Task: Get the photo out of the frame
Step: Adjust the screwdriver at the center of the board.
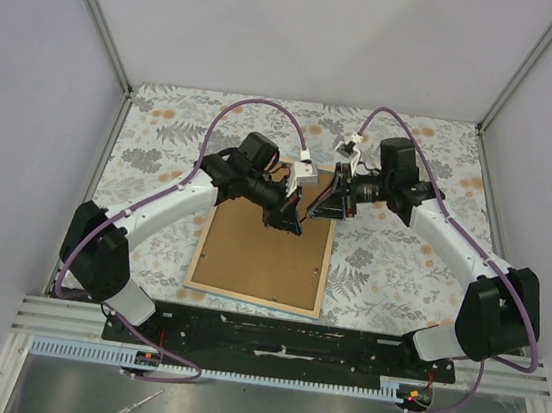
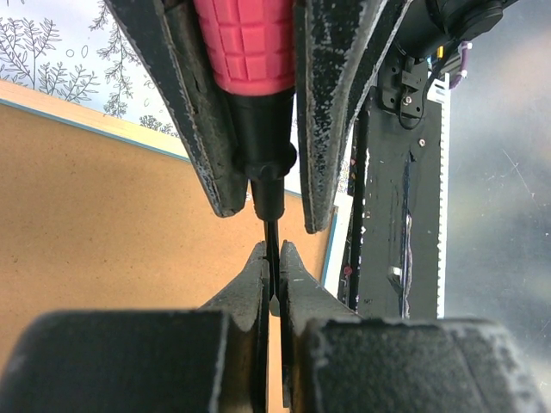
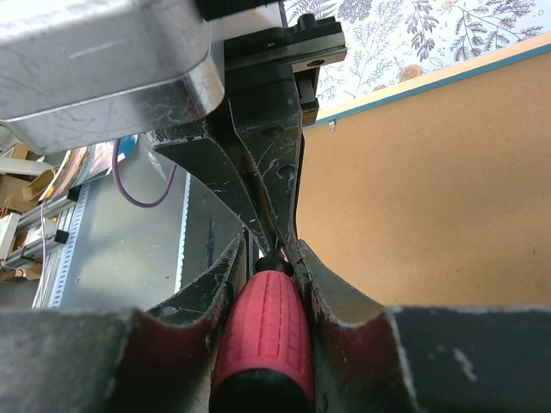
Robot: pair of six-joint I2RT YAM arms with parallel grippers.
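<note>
The frame [image 1: 325, 273] lies face down on the floral cover, its light wood back and thin blue edge [image 3: 430, 76] showing. The photo's brown board back [image 1: 250, 254] fills it; the printed side is hidden. Both grippers meet above the frame's far right part. My right gripper [image 3: 269, 249] is shut on the red handle of a screwdriver [image 3: 263, 335]. My left gripper [image 2: 272, 268] is shut on the same screwdriver's thin black shaft [image 2: 269, 206], well above the board [image 2: 103, 215]. In the top view the left gripper [image 1: 290, 218] and right gripper [image 1: 321, 209] are tip to tip.
The floral table cover [image 1: 401, 252] surrounds the frame. A black base rail [image 1: 280, 336] runs along the near edge. A small thin tool [image 1: 130, 410] lies on the metal shelf below. White walls enclose the table on three sides.
</note>
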